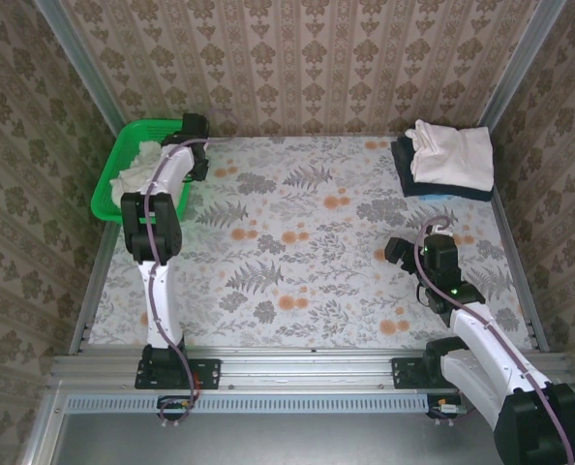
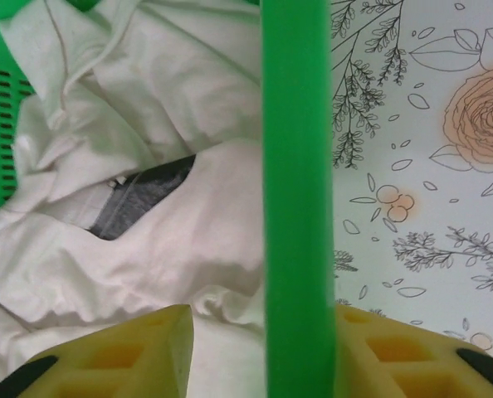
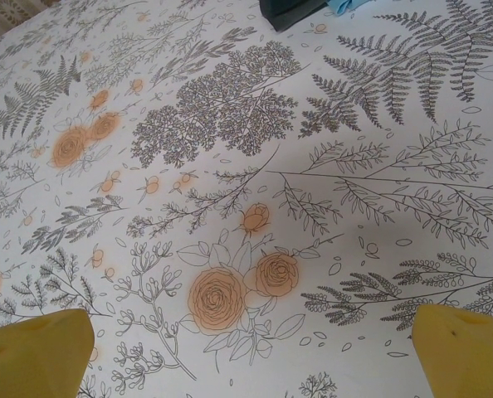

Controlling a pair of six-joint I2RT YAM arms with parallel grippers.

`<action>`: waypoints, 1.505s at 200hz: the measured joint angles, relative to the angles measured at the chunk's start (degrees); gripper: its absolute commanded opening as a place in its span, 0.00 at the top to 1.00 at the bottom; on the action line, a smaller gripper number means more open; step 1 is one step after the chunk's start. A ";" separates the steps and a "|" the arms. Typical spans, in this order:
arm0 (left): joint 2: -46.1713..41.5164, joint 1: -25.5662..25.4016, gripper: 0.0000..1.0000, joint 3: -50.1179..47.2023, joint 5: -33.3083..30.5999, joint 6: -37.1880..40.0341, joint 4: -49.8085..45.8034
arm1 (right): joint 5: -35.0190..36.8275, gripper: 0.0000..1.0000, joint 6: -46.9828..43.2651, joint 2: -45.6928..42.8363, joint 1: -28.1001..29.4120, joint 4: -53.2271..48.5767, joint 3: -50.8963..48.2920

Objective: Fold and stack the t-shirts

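Where the left gripper hangs: over the table-side rim of the green plastic mesh basket, at the far-left corner of the table.
Left gripper state: yellow fingers set moderately apart and straddling the green rim. One finger is over the cloth in the basket, the other over the table side. Nothing is gripped.
Basket contents: crumpled cream-white cotton t-shirts, unfolded and heaped inside. A dark grey patch shows through an opening in the folds.
Stack: a folded cream-white t-shirt at the far-right corner, lying on top of a folded dark navy t-shirt. The navy edge sticks out on the left side.
Under the stack: a light blue edge beside the navy cloth. Cannot tell what it is.
Right gripper: low over bare table on the mid-right, near side of the stack and well apart from it.
Right gripper state: yellow fingers spread wide, with nothing between them but table.
Surface: floral-print table cover with grey ferns and orange roses, lying flat.
Task status: one cream shirt is folded and stacked on the navy one, and the rest are still bunched in the basket.
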 measured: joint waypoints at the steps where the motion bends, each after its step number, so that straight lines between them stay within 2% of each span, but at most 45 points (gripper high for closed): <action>1: -0.02 -0.02 0.47 0.02 0.00 0.02 -0.04 | 0.00 0.00 0.02 0.00 0.00 0.00 0.00; 21: -1.20 -1.03 0.43 0.13 -0.09 -0.28 -1.38 | 0.00 0.00 0.00 0.04 0.02 0.00 0.00; 46: -5.29 -2.47 0.20 -1.25 1.14 -1.88 -2.14 | -0.04 0.00 0.00 0.04 0.00 0.02 0.00; 68: -11.26 -1.53 0.15 -3.72 3.19 -4.94 -2.19 | -1.01 0.00 0.04 0.33 0.02 -0.13 0.31; 85: -13.90 2.05 0.15 -4.28 5.33 -8.35 -2.16 | -2.29 0.00 0.07 1.60 0.28 -0.90 1.99; 101: -13.53 7.65 0.19 -3.28 8.50 -12.04 -2.58 | -2.84 0.00 0.02 3.28 1.55 -1.79 4.87; 122: -8.98 14.88 0.24 -0.74 13.33 -16.00 -3.85 | -3.26 0.00 -0.46 5.75 3.96 -2.36 8.87; 136: -4.24 17.73 0.24 2.23 15.78 -17.57 -5.51 | -3.34 0.00 -1.11 7.78 5.25 -2.99 11.39; 166: 4.48 18.03 0.22 6.47 19.43 -19.23 -7.98 | -3.74 0.00 -3.30 11.91 7.06 -3.54 14.29; 205: 9.66 17.27 0.24 10.43 21.62 -20.65 -9.16 | -4.79 0.00 -4.83 15.17 7.78 -4.61 14.91; 224: 10.01 17.62 0.33 11.04 22.21 -21.62 -8.70 | -5.35 0.01 -5.01 15.93 8.09 -4.83 15.17; 231: 10.01 17.68 0.43 11.04 22.47 -21.86 -8.24 | -5.60 0.01 -5.07 16.04 8.28 -4.92 15.32; 242: 10.32 17.84 0.64 11.15 23.04 -21.97 -7.52 | -6.08 0.01 -5.20 16.06 8.57 -4.92 15.63; 248: 10.67 17.99 0.71 11.52 23.41 -21.99 -7.28 | -6.23 0.01 -5.33 16.06 8.68 -4.92 15.80; 257: 11.13 18.08 0.76 12.00 24.15 -22.27 -6.88 | -6.32 0.01 -5.57 16.06 8.81 -4.94 16.13; 286: 11.41 18.12 1.00 12.83 26.34 -21.97 -6.49 | -6.34 0.02 -6.03 16.06 8.83 -5.07 17.00; 301: 11.41 18.08 1.00 14.05 27.10 -21.92 -6.99 | -6.34 0.01 -6.03 16.06 8.83 -5.44 17.42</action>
